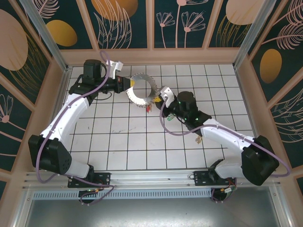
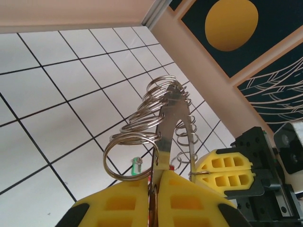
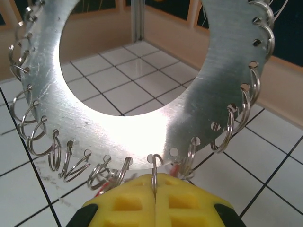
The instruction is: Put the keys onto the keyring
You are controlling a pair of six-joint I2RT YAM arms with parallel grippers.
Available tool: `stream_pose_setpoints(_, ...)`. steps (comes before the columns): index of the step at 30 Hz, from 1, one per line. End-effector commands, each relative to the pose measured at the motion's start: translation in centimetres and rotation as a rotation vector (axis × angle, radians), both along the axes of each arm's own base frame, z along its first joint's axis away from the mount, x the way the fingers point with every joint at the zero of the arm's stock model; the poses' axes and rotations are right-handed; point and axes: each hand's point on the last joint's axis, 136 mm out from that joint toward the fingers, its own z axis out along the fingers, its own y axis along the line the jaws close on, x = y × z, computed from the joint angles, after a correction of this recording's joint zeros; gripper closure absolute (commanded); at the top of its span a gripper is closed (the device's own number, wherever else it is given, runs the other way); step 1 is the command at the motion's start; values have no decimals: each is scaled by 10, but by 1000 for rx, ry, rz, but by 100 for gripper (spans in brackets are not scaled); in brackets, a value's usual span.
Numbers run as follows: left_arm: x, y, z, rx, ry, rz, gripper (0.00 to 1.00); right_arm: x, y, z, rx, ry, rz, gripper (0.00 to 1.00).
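The keyring is a flat silvery hoop fringed with small split rings, held up on edge above the tiled floor between both arms. My left gripper is shut on its left rim; in the left wrist view the yellow fingers pinch the plate edge. My right gripper is shut on one small split ring at the hoop's lower rim. Red keys hang below the hoop; a green one lies on the tiles. The green key shows through a ring, and red bits sit by the right fingers.
A small brass-coloured key lies on the white tiles beside my right forearm. Patterned walls and a wooden sill close the back, and aluminium posts stand at the corners. Open tiled floor lies in front of the hoop.
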Motion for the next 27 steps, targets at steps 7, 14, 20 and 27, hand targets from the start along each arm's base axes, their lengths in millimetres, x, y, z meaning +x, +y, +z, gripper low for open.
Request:
stream_pose_setpoints(7, -7, -4, 13, 124, -105, -34, 100, 18, 8, 7, -127, -62, -50, 100)
stream_pose_setpoints(14, 2, 4, -6, 183, -44, 34, 100, 9, 1, 44, 54, -237, -74, 100)
stream_pose_setpoints(20, 0, 0, -15, 153, 26, 20, 100, 2, -6, 57, 172, -328, -78, 100)
stream_pose_setpoints(27, 1, 1, -37, 164, 116, 30, 96, -14, -10, 68, 304, -315, 39, 100)
